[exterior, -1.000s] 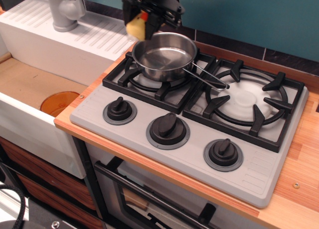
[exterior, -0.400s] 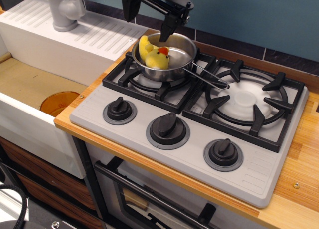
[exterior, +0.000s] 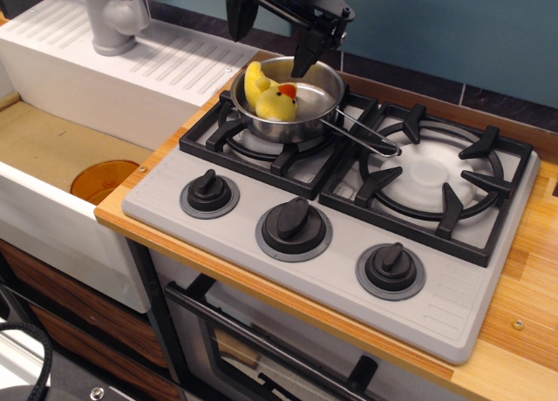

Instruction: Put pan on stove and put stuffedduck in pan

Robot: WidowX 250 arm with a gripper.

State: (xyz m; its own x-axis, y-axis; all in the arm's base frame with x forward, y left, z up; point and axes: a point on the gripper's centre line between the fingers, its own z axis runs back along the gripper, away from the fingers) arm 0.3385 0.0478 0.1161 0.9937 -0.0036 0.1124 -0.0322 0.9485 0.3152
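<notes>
The shiny steel pan [exterior: 301, 113] sits on the left burner grate of the grey stove [exterior: 340, 270], its wire loop handle [exterior: 366, 138] pointing right. The yellow stuffedduck [exterior: 270, 96] with a red beak lies inside the pan, against its left wall. My black gripper [exterior: 273, 37] hangs above the pan's back rim, open and empty, one finger left of the pan and one over its far rim.
A white sink [exterior: 52, 96] with a grey faucet [exterior: 113, 17] and an orange bowl lies to the left. The right burner [exterior: 432, 179] is bare. Three black knobs [exterior: 294, 227] line the stove's front. A teal wall is behind.
One second ago my gripper held the duck above the pan's left rim. It let go; the duck now lies in the pan. The open gripper has shifted right.
</notes>
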